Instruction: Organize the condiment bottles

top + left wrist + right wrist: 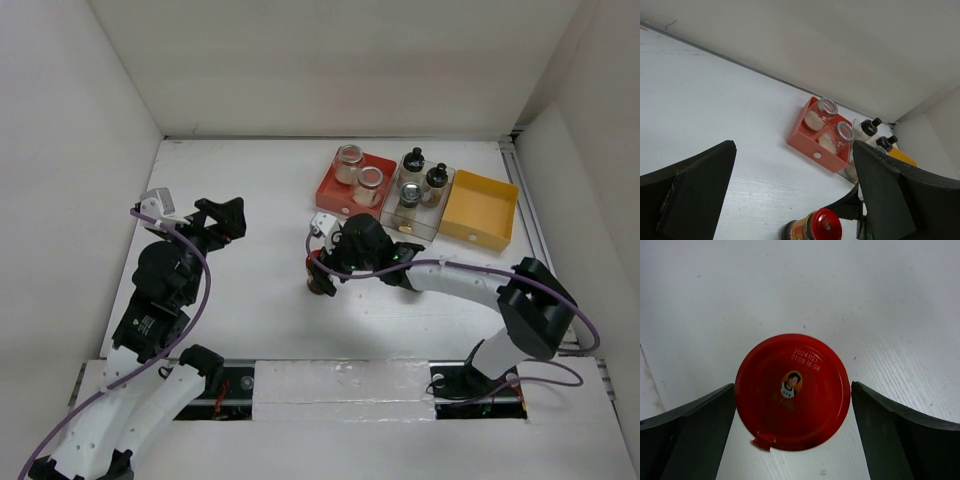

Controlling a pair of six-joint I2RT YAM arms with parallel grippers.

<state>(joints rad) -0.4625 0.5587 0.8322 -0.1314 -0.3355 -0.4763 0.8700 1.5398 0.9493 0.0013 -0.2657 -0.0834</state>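
Two wide-open claws to report, nearest first. At the left gripper (794,150): spread wide, gripping nothing, hanging over bare table (260,190), well apart from every bottle. Farther in, at the right gripper (792,390): likewise wide, straddling the red-lidded dark jar (790,365) from above, one finger (690,435) on each side of the lid. Looks just beside the lid on both sides, not yet clamping. As for the jar itself: upright on the open table, near the trays yet in none.

Beyond, in the red tray (328,195): two silver-lidded jars (348,160) side by side. In the clear tray (443,212) just beside it: two black-capped bottles (412,160) and one more silver-lidded jar (410,193). Farthest right, the yellow tray (480,212).

Likely trouble from here:
- Closing off-centre on the round lid, and so shoving or tipping the jar instead of seizing it.
- Pinching the lid alone, too high up, with the glass body free to swing or slip during a lift.
- Carrying it too low toward the trays, clipping a tray wall or toppling the bottles already standing there
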